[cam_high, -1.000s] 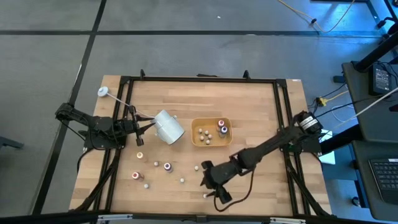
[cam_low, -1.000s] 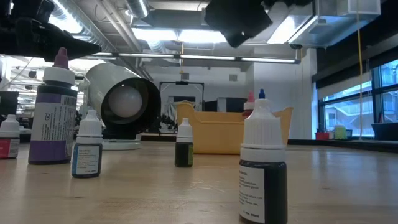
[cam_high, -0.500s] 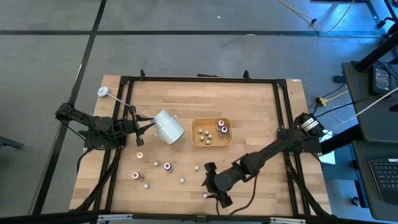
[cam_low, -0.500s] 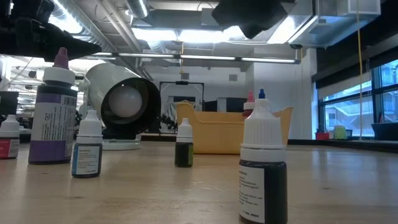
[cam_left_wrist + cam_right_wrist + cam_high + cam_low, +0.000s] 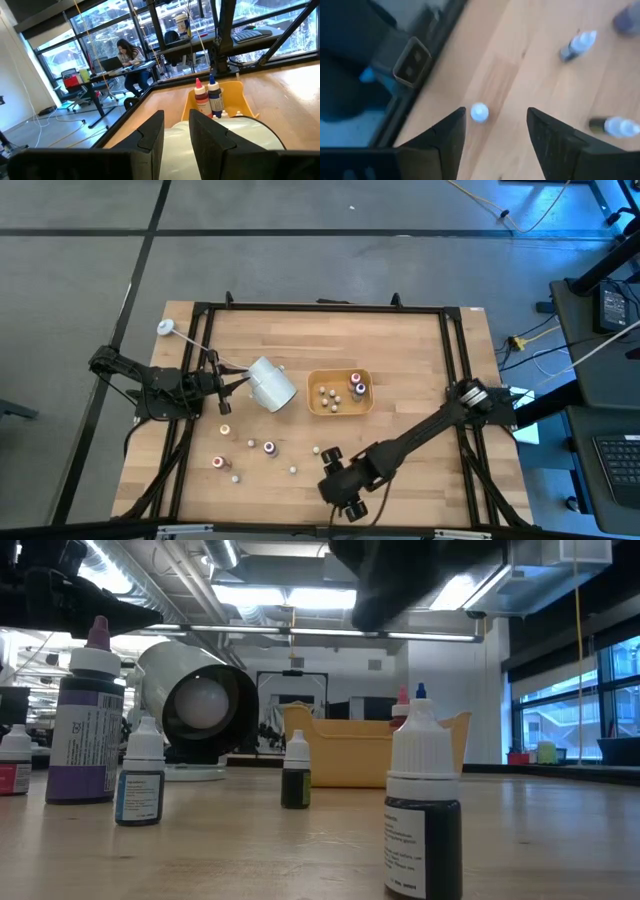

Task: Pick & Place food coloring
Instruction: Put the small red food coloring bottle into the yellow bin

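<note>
Several bottles (image 5: 358, 387) in orange tray (image 5: 340, 411); lamp head tilted.

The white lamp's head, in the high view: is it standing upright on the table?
No, the white lamp's head is tilted above its base, left of the orange tray.

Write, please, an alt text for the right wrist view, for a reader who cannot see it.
The right gripper hangs open above the wooden table, its two dark fingers framing a small white-capped food coloring bottle seen from above. Three more bottles appear farther off, near the picture's edge, and the table's dark frame runs alongside.
</note>
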Available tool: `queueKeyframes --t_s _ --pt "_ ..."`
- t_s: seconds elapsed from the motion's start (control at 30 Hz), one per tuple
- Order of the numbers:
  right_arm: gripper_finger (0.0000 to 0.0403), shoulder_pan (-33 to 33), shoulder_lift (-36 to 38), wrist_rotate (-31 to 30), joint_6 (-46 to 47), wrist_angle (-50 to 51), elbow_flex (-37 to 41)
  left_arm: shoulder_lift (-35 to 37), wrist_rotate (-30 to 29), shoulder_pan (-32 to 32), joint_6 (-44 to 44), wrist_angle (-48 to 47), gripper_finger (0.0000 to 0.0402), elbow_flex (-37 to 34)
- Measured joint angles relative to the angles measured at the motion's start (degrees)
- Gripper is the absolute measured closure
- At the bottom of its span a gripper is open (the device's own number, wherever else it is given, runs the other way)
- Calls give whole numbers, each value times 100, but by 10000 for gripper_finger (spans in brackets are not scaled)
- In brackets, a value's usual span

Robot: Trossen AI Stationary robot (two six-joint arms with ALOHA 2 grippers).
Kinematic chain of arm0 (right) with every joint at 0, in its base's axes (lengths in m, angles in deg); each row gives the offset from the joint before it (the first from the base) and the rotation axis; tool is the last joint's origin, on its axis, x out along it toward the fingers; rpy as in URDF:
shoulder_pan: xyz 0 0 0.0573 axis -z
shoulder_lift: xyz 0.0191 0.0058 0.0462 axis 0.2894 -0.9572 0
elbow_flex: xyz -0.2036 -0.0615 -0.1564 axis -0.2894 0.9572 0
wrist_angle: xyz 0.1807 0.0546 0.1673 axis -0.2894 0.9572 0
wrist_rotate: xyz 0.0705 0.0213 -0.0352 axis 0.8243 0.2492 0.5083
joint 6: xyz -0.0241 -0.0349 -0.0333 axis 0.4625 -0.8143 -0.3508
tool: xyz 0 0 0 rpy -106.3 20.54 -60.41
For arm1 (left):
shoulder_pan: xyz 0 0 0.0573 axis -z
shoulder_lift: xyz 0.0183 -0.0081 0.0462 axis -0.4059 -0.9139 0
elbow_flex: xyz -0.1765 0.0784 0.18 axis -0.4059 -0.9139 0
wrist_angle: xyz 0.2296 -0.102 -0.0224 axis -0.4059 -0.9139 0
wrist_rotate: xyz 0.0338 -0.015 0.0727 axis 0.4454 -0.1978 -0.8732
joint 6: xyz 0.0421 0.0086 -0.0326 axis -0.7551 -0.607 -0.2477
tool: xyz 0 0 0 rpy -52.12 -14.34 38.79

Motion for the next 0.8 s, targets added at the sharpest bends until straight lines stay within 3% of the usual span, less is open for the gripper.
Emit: queueKeyframes --t_s 0.4,0.8 --pt "193 -4 -1552 157 -36 1996 -2002 -2 -2 0 63 -27 313 0" --pt "193 -7 -1838 208 -180 1830 -2169 0 -2 0 55 -26 313 0"
